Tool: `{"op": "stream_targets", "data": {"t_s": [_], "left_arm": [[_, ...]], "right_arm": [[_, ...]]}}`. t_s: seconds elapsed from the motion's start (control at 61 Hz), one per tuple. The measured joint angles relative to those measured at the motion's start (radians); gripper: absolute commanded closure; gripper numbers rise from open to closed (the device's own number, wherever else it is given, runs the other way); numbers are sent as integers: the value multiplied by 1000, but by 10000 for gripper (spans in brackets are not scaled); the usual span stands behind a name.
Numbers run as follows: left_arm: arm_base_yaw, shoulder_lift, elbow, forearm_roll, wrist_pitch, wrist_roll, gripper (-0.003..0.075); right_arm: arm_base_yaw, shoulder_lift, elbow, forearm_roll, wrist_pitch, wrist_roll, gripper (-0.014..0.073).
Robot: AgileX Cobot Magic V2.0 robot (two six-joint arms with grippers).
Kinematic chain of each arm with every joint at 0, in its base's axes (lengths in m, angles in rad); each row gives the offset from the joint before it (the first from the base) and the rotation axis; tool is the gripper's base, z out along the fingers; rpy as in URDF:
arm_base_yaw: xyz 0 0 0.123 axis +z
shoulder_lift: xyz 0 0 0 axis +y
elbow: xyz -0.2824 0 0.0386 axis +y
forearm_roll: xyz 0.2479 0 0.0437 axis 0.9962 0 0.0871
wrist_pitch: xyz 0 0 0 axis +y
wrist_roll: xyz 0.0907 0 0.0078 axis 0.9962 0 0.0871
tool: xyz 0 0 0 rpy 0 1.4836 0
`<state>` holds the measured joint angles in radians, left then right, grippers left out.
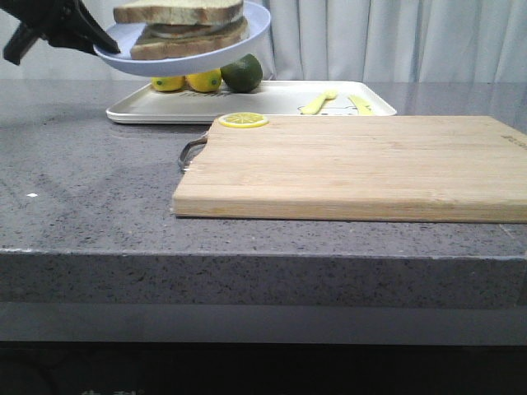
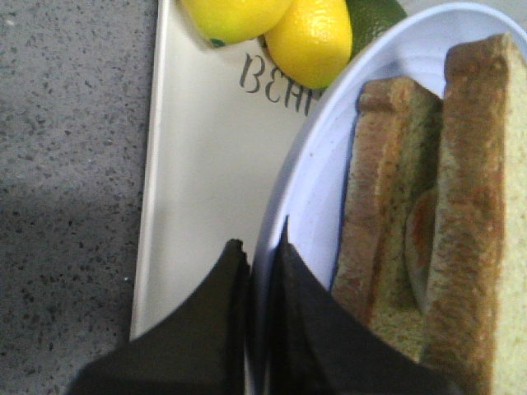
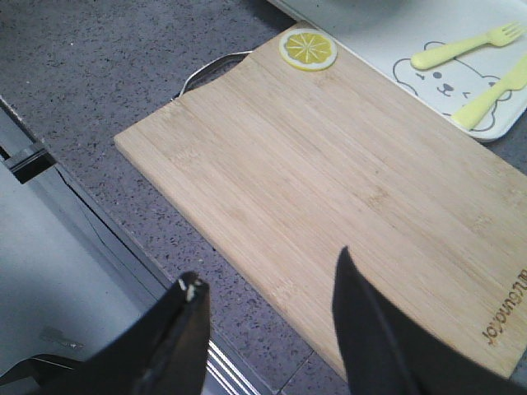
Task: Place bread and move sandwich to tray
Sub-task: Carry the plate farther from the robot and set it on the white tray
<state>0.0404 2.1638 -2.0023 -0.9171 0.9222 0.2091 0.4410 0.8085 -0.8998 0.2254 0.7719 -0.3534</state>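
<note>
The sandwich (image 1: 183,26) is two thick brown-crusted slices with pale greenish-tan faces, stacked on a shallow pale blue plate (image 1: 247,41). The left gripper (image 2: 259,271) pinches the plate's rim between its closed black fingers and holds it in the air, tilted, above the left end of the white tray (image 1: 272,100). Only a thin pale layer shows between the slices in the front view; the wrist view shows a brownish patch there, too unclear to name.

On the tray, two lemons (image 1: 203,80) and an avocado (image 1: 242,72) sit under the plate, partly hidden by it; a yellow fork (image 3: 465,47) and knife (image 3: 492,89) lie at the tray's right end.

The right gripper (image 3: 268,317) hangs wide open and empty over the near edge of the wooden cutting board (image 1: 362,164), which carries a lemon slice (image 1: 243,120) at its far left corner.
</note>
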Motion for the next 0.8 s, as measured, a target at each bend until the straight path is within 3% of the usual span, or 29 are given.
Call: {"op": "stream_targets", "data": {"t_s": [0.131,0.492,0.804], "left_arm": [[-4,53,-51,52,35,-43,702],[-4,64,-65,88,57,-70,398],[0,44,-79,114,82,-67,381]], "right_arm": [[0,0,0,0,0,0,223],[0,0,0,0,0,0,223],[0,0,0,0,0,0,223]]}}
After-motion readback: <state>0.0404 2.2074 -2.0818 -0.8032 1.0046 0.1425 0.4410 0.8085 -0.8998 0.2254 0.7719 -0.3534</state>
